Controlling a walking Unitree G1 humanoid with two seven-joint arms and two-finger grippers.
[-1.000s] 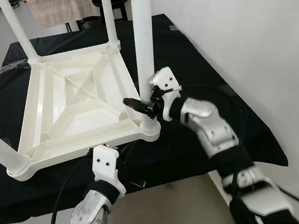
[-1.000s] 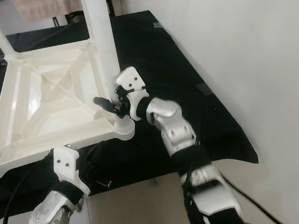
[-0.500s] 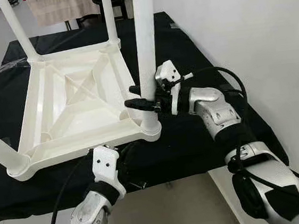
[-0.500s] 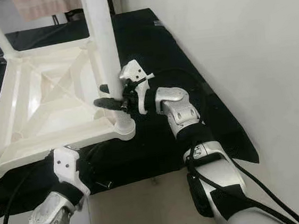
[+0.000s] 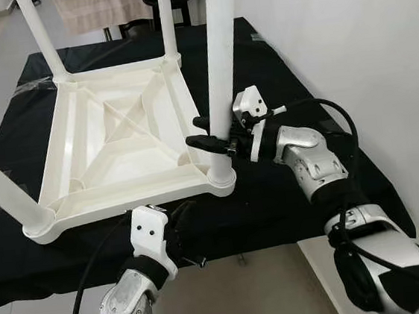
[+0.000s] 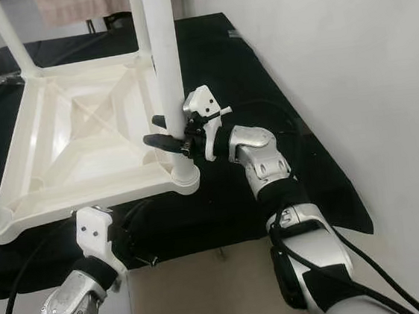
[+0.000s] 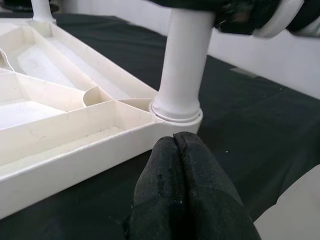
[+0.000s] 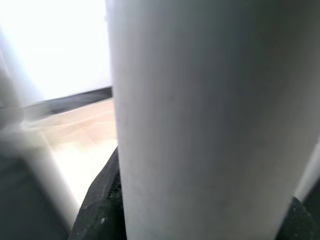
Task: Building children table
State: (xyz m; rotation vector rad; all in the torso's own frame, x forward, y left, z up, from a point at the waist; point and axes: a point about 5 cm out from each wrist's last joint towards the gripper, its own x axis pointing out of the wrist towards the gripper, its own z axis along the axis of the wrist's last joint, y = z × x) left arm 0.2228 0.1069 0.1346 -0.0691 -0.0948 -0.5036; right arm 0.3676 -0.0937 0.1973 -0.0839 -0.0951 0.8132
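A white plastic children's table (image 5: 117, 137) lies upside down on a black cloth, its legs pointing up. My right gripper (image 5: 205, 130) is shut on the near-right leg (image 5: 219, 73) just above its socket (image 5: 221, 178), one black finger (image 6: 159, 140) in front and one behind. Close up in the right wrist view, that leg (image 8: 200, 120) stands between the dark fingers (image 8: 100, 210). My left gripper (image 7: 175, 150) is shut on nothing and hovers low over the cloth, just before the same corner socket (image 7: 176, 112), apart from it.
Other legs stand at the near left (image 5: 3, 193), far left (image 5: 39, 36) and far right (image 5: 167, 19). The black cloth (image 5: 289, 201) ends near me, with bare floor (image 5: 232, 297) below. A white wall (image 5: 348, 45) runs along the right. A draped towel (image 5: 96, 4) hangs behind.
My right wrist has turned and its fingers are still around the leg. The camera has shifted, so the whole scene sits further right. The left gripper keeps its place.
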